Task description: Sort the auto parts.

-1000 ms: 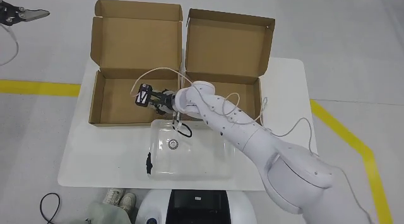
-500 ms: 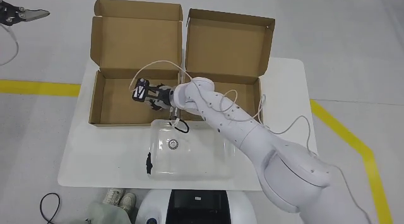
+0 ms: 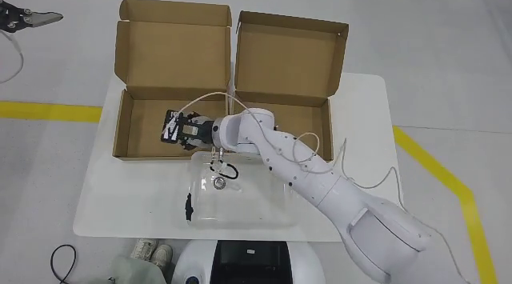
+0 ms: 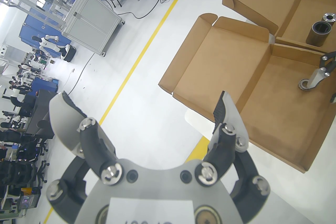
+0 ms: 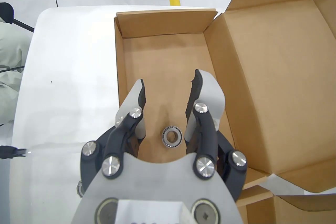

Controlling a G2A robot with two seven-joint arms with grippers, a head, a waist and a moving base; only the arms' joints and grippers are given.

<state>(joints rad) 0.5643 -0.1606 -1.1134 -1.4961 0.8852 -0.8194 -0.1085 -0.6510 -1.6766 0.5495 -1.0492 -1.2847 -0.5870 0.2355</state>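
My right gripper [image 5: 169, 80] hangs open inside the left cardboard box [image 5: 160, 57], low over its floor. A small steel bearing ring [image 5: 172, 137] lies flat on the box floor between and just behind the fingers, touching neither. In the top view the right gripper [image 3: 172, 128] is over the left box [image 3: 136, 132]. My left gripper [image 4: 143, 101] is open and holds nothing, out over the floor left of the table, also seen in the top view [image 3: 32, 18]. The left wrist view shows the bearing ring [image 4: 304, 83] under the right gripper.
The right cardboard box [image 3: 312, 120] holds a dark cylinder [image 4: 319, 33] and a silver sleeve [image 4: 328, 17]. In front of the boxes a clear tray [image 3: 272, 204] holds a metal ring [image 3: 218, 182] and a small black part [image 3: 189, 204]. Both lids stand open behind.
The right gripper has moved left and lower, staying over the left box's floor. The left arm has kept still.
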